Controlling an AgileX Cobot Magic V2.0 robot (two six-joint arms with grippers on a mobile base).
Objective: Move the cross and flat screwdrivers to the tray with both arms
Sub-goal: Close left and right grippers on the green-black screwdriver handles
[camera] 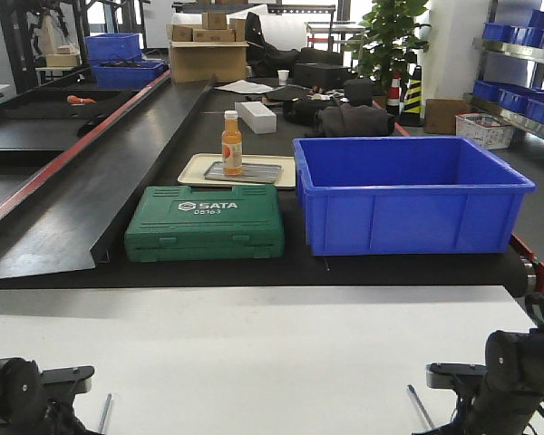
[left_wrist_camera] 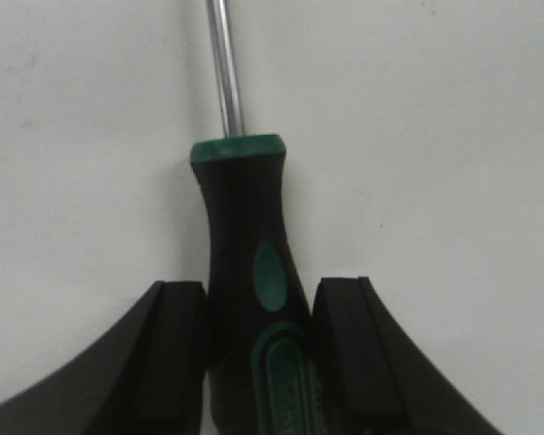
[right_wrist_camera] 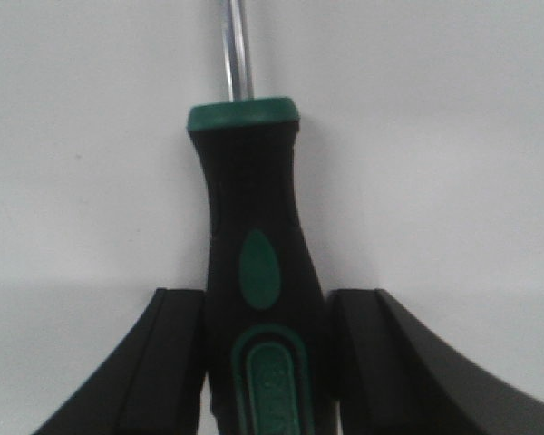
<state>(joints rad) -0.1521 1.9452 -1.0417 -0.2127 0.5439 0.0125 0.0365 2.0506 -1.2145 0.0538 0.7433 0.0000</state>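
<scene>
Two slim screwdrivers, each with a chunky black handle, green trim and a thin steel shaft, sit clamped in the robot's two tools against a plain white counter (camera: 254,362). In the left wrist view, the left tool (left_wrist_camera: 258,299) is clenched on the left-hand screwdriver (left_wrist_camera: 245,217). Its black pads (left_wrist_camera: 181,344) press both flanks of the lower handle, while the green collar and bright shaft run out toward 12 o'clock. The right wrist view shows the same hold: the right tool (right_wrist_camera: 267,304) grasps the right-hand screwdriver (right_wrist_camera: 254,199) low on the handle, shaft also aimed at 12 o'clock. Whether either screwdriver rests on the counter or hangs clear of it cannot be told, nor which tip is cross and which flat.

From the front camera, the black left arm (camera: 18,390) sits at 7 o'clock and the black right arm (camera: 517,367) at 5 o'clock, with a thin grey shaft end showing beside each. Past the counter's far edge is a black bench (camera: 299,270). On it a green plastic SATA case (camera: 204,222) lies at 11 o'clock, with a deep blue plastic crate (camera: 408,195) beside it at 1 o'clock. Behind the case is a beige tray (camera: 192,168) bearing an upright orange bottle (camera: 231,143).
</scene>
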